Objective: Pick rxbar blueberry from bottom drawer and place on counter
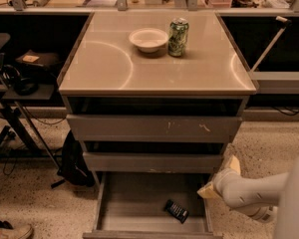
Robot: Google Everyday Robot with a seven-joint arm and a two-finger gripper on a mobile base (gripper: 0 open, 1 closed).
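Observation:
The rxbar blueberry (176,210), a small dark wrapper, lies flat on the floor of the bottom drawer (132,203), right of its middle. The drawer is pulled out and open. My gripper (220,178) is at the drawer's right side, above its right wall and up and to the right of the bar, apart from it. Its two tan fingertips (207,191) are spread and hold nothing. The counter (154,68) is the glossy beige cabinet top above.
A white bowl (148,39) and a green patterned can (178,36) stand at the back of the counter. The two upper drawers (149,127) stick out slightly. A black bag (72,161), stand legs and headphones (17,81) are at the left.

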